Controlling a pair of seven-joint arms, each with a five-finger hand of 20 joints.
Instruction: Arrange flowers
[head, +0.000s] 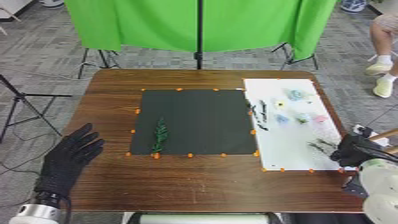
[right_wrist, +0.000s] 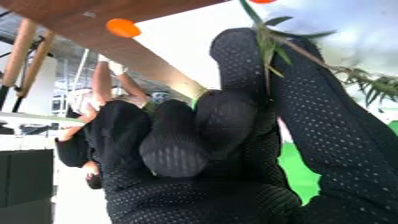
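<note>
Nearest the camera, in the right wrist view, is your right hand (right_wrist: 204, 200), its finger and thumb pinching the stem of a thin-leaved sprig (right_wrist: 360, 76), with the other fingers curled beside them. In the head view, you see that sprig over the near part of the white sheet (head: 280, 155), toward its right edge. Farther up the sheet lie a pink flower (head: 320, 119), a yellow flower (head: 280, 104) and a blue flower (head: 296, 94), with dark stems (head: 260, 114) along the left edge. To the left is the black mat (head: 200, 120), bearing one green frond (head: 160, 136), laid nearly upright in its lower left part. Farther left, your left hand (head: 69, 157) is spread and holds nothing, at the side of the brown table (head: 169, 185). Judged from this layout, your arrangement is at an early stage: one frond is placed; the pinched sprig, the flowers and the dark stems remain to be set on the mat.
</note>
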